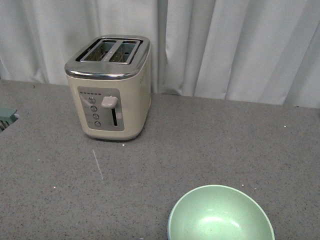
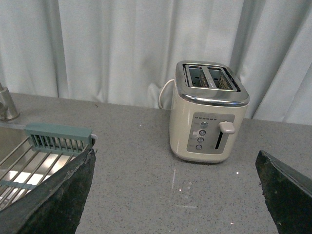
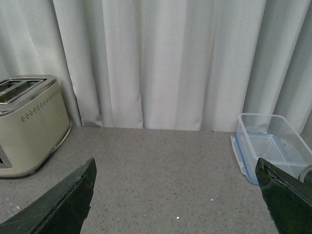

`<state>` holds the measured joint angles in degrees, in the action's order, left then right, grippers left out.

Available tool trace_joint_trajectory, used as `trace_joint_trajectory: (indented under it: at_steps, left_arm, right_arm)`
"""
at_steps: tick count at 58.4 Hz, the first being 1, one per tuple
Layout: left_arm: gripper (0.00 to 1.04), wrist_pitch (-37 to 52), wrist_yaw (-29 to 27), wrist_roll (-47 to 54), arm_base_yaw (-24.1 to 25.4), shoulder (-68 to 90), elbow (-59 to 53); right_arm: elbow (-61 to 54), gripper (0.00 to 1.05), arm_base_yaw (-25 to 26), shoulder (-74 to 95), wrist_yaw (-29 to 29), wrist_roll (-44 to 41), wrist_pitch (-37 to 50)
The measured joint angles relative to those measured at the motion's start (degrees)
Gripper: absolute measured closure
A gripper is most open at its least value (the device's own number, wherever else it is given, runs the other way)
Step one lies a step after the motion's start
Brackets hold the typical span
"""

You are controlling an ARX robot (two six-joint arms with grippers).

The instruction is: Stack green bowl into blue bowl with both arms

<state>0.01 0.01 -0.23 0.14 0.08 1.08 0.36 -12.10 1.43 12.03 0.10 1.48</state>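
While both arms' fingers gape wide, holding nothing, green bowl (image 1: 220,215) looks pale mint, smooth inside.

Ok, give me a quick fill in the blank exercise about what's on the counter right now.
1. The toaster has ___ slots on top.
2. The bowl nearest the front camera is pale ___.
3. In the right wrist view, a clear ___ sits by the curtain.
4. Both pincers, left and right, are ___.

Missing words: two; green; container; open

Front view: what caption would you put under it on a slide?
Cream toaster on a grey counter before white curtains, with a green bowl at the near edge.
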Motion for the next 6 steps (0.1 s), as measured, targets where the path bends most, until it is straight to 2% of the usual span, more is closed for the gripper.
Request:
trace_joint_trajectory:
  at_steps: [6]
  left_arm:
    - [0.06, 0.0, 0.0, 0.0, 0.0, 0.0, 0.0]
  right_arm:
    - [-0.02, 0.09, 0.02, 0.0, 0.0, 0.0, 0.0]
